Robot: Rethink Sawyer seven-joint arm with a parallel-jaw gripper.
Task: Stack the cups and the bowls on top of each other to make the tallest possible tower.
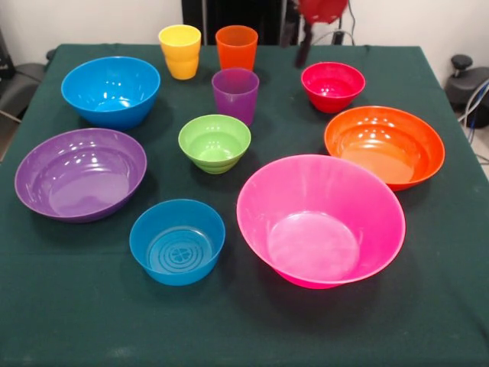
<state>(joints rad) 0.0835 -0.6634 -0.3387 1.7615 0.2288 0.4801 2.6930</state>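
Note:
All cups and bowls stand separately, upright, on the green tablecloth [69, 306]. At the back stand the yellow cup [180, 51] and the orange cup [237, 47], with the purple cup [235, 95] just in front of them. The small red bowl [332, 86] is at the back right and the small green bowl [215, 142] in the middle. The small blue bowl [177, 241] sits near the front. Blurred, my gripper [304, 46] hangs at the top edge, above and behind the red bowl and right of the orange cup, holding nothing that shows.
A mid-sized blue bowl [111, 90] and a purple bowl [81, 173] sit on the left, and an orange bowl [384, 145] on the right. The large pink bowl [320, 219] is at the front right. Chairs and cables lie beyond the table's side edges.

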